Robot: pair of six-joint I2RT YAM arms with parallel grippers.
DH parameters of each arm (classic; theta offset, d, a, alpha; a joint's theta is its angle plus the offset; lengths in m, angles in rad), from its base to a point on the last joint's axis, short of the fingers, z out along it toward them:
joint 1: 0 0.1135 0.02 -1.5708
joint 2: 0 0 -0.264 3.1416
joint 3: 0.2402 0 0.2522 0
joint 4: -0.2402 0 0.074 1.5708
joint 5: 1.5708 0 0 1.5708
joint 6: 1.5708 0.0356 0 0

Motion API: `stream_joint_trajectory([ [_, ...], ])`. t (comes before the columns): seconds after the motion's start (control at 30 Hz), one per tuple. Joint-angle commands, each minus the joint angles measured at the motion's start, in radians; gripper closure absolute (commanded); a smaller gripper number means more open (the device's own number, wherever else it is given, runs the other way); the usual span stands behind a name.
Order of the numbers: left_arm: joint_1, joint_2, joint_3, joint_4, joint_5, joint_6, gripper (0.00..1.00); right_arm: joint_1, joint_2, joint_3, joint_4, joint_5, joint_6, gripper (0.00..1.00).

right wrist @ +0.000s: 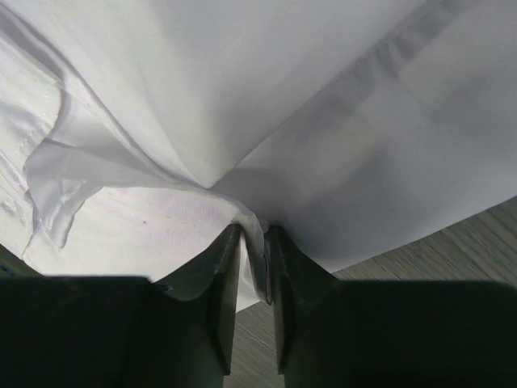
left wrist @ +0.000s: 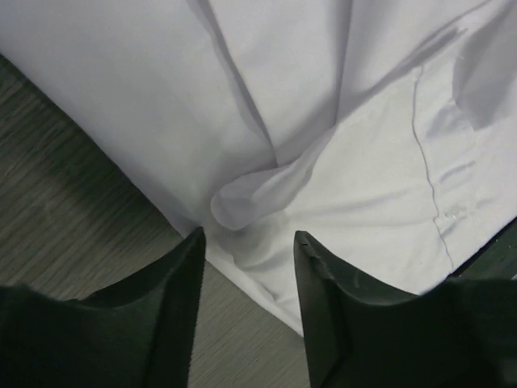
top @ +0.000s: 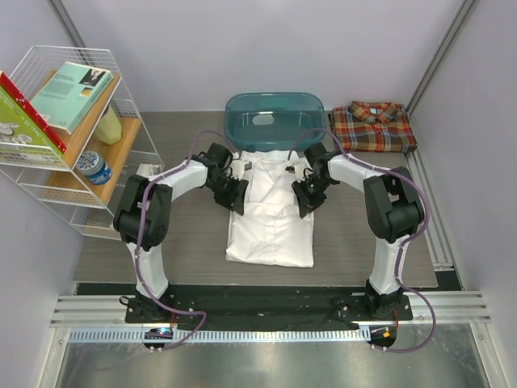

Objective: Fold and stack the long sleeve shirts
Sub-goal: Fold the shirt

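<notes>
White long-sleeve cloth shirt (top: 271, 222) lies folded at the middle of the counter (top: 194, 246). My left gripper (left wrist: 248, 238) stands apart at its edge, and my right gripper (right wrist: 253, 234) pinches a fold. Red plaid collared shirt (top: 373, 127) sits in the far right corner.

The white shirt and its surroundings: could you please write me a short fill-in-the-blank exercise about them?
1. The plastic tub just behind the white shirt is ___ in colour.
2. In the top view, the plaid shirt lies folded to the ___ of that tub.
3. The left end effector stands over the white cloth with its jaws ___.

Missing words: teal; right; open.
</notes>
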Motion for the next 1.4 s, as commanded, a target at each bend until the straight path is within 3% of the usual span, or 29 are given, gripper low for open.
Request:
stream_joint_trajectory([
  [0.0,0.072,-0.191,-0.037,-0.014,0.186,0.023,0.44,-0.007,-0.124,0.035,-0.068,0.052,-0.026,0.58],
  [0.1,0.106,-0.31,-0.086,-0.124,0.301,0.052,0.27,-0.005,-0.233,0.038,-0.111,-0.016,-0.005,0.42],
  [0.2,0.107,-0.433,-0.181,-0.148,0.404,0.008,0.23,0.013,-0.284,0.042,-0.108,-0.051,0.017,0.42],
  [0.27,0.107,-0.478,-0.268,-0.119,0.402,-0.111,0.22,0.042,-0.287,0.049,-0.099,-0.077,0.027,0.43],
  [0.47,0.109,-0.549,-0.437,0.077,0.378,-0.418,0.28,0.159,-0.214,0.053,0.007,-0.214,0.103,0.56],
  [0.6,0.113,-0.521,-0.535,0.127,0.378,-0.518,0.32,0.222,-0.111,0.072,0.065,-0.242,0.13,0.61],
  [0.77,0.109,-0.504,-0.606,0.211,0.393,-0.561,0.34,0.226,-0.005,0.065,0.12,-0.229,0.129,0.62],
  [1.13,0.084,-0.392,-0.628,0.371,0.483,-0.604,0.41,0.226,0.069,0.035,0.163,-0.226,0.13,0.65],
  [1.2,0.072,-0.375,-0.634,0.395,0.514,-0.622,0.47,0.226,0.08,0.033,0.165,-0.22,0.133,0.66],
  [1.37,0.058,-0.397,-0.644,0.31,0.49,-0.621,0.5,0.226,0.103,0.035,0.166,-0.193,0.139,0.66],
])
